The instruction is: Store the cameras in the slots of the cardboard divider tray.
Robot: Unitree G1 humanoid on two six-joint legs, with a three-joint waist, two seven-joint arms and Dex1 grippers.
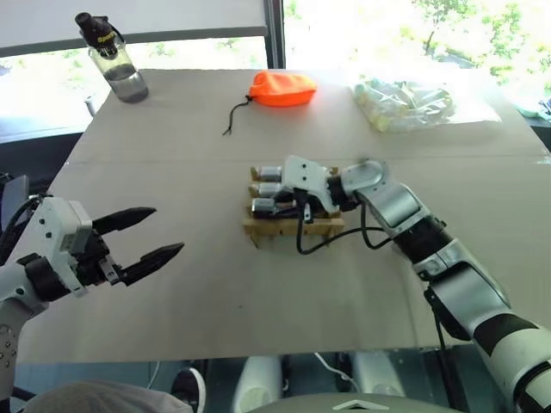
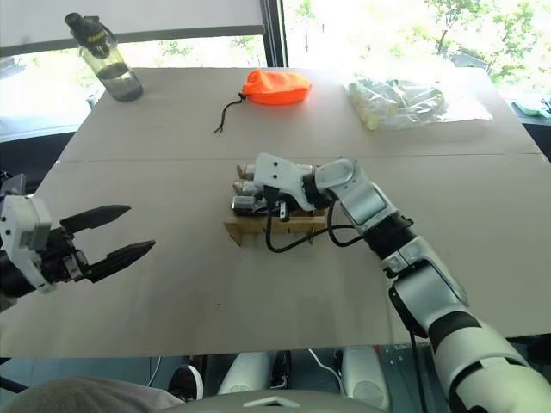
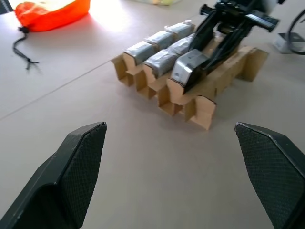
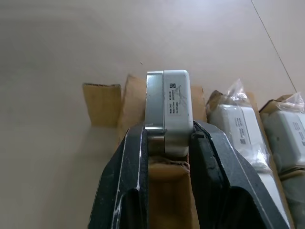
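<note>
Silver camera [image 4: 169, 107] upright in right claw [image 4: 167, 143], over tray [image 3: 200, 102]

Head cameras look down across the table [image 1: 172, 327]; wrist views, seemingly close, share the cardboard divider tray [image 3: 200, 102].

We are seeing a camera [image 4: 169, 107] with a smooth, satin metal-looking shell, others wearing crinkly clear plastic wrap [image 4: 238, 126]. The divider tray [image 3: 205, 98] is looking like matt tan cardboard with rough cut edges. The left gripper's fingers [image 3: 71, 174] are showing black, finely textured pads.
</note>
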